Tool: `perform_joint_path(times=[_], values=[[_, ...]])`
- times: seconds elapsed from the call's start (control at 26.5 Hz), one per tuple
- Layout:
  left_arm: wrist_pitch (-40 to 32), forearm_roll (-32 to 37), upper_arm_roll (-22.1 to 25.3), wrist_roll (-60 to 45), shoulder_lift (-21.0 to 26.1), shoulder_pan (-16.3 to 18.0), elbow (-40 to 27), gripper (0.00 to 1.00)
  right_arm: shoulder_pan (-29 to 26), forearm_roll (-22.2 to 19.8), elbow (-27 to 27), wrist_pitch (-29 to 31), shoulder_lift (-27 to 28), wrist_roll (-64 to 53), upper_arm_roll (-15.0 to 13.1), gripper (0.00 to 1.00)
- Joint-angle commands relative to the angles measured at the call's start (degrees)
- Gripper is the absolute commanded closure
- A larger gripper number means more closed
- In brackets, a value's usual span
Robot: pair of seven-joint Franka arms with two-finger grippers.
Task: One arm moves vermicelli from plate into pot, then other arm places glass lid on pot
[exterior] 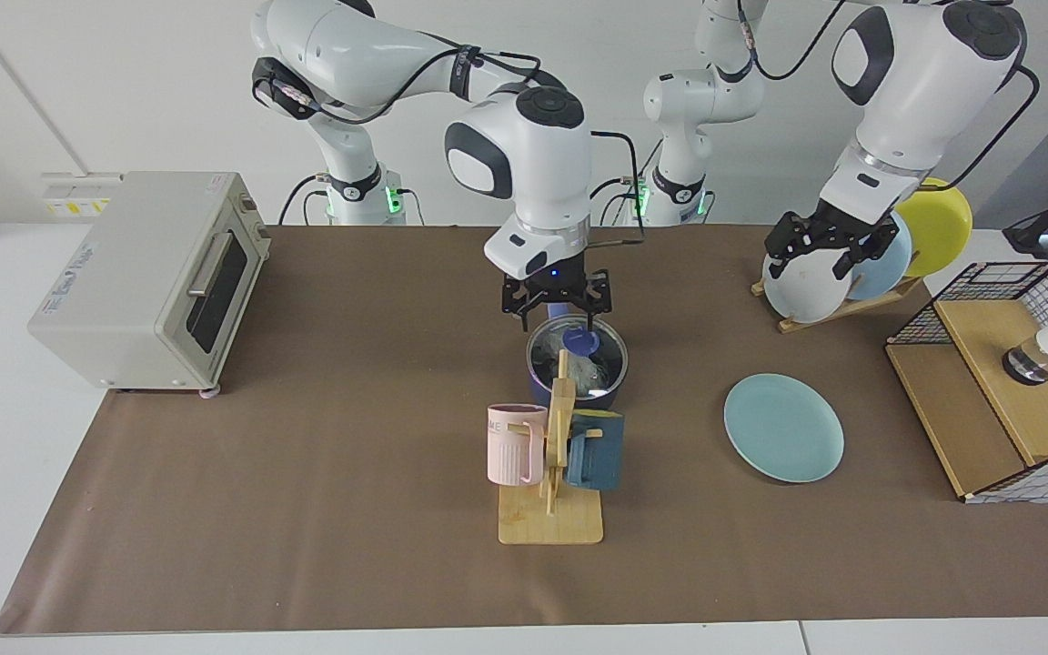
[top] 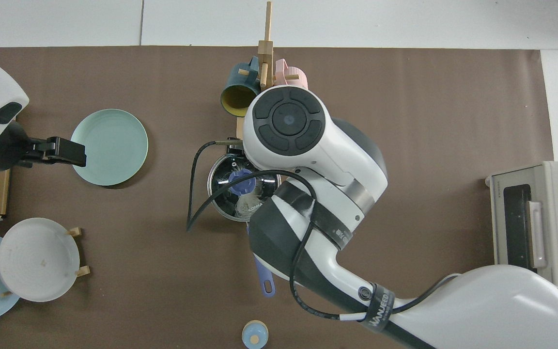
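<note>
The dark navy pot (exterior: 576, 387) stands mid-table behind the mug rack, its long blue handle (top: 263, 277) showing in the top view. The glass lid (top: 224, 170) lies on the pot, blue knob (exterior: 581, 342) up. Pale vermicelli (top: 251, 204) shows through the glass. My right gripper (exterior: 553, 314) hangs open just above and behind the knob, touching nothing. The teal plate (exterior: 783, 428) lies bare. My left gripper (exterior: 817, 250) waits open and high in front of the plate rack; from above it sits at the plate's edge (top: 68, 151).
A wooden mug rack (exterior: 551, 518) with a pink mug (exterior: 515, 443) and a dark-blue mug (exterior: 595, 450) stands in front of the pot. A toaster oven (exterior: 151, 277), a plate rack (exterior: 851, 264), a wire basket with a wooden box (exterior: 997, 382) and a small blue-knobbed object (top: 255, 334) ring the table.
</note>
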Motion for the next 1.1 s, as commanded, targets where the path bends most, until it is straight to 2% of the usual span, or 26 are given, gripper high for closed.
perform_joint_path(times=[0.0, 0.08, 0.23, 0.3, 0.45, 0.49, 0.72, 0.91, 0.98, 1.06], values=[[0.16, 0.29, 0.07, 0.23, -0.95, 0.13, -0.35, 0.0, -2.11, 5.55, -1.13, -3.82, -5.0, -9.12, -3.82, 0.0], [0.16, 0.38, 0.07, 0.23, -0.95, 0.13, -0.35, 0.0, -1.94, 9.59, -1.22, -4.36, -7.63, -12.64, -7.85, 0.0], [0.16, 0.29, 0.16, 0.23, -0.95, 0.13, -0.35, 0.0, -0.97, 16.54, -1.4, -4.09, -11.51, -22.03, -19.28, 0.0], [0.16, 0.38, 0.07, 0.14, -0.95, 0.13, -0.35, 0.0, -0.79, 20.05, -1.48, -4.09, -12.56, -28.27, -23.5, 0.0], [0.16, 0.38, 0.07, 0.23, -0.95, 0.13, -0.35, 0.0, 0.7, 23.67, -1.48, -4.09, -14.85, -34.97, -31.77, 0.0], [0.16, 0.38, 0.07, 0.23, -0.95, 0.13, -0.35, 0.0, 1.05, 24.11, -1.57, -4.09, -15.2, -35.59, -33.52, 0.0], [0.16, 0.38, 0.07, 0.15, -0.95, 0.13, -0.35, 0.0, 1.49, 24.55, -1.83, -5.58, -16.7, -40.24, -40.03, 0.0], [0.16, 0.29, 0.07, 0.23, -0.95, 0.13, -0.35, 0.0, 4.39, 31.48, -3.15, -7.26, -19.68, -48.77, -51.28, 0.0], [0.16, 0.38, 0.07, 0.23, -0.95, 0.13, -0.35, 0.0, 4.48, 32.28, -4.9, -7.26, -21.61, -50.7, -52.96, 0.0], [0.16, 0.38, 0.07, 0.23, -0.95, 0.13, -0.35, 0.0, 4.22, 32.2, -6.05, -7.08, -23.28, -52.29, -53.49, 0.0]])
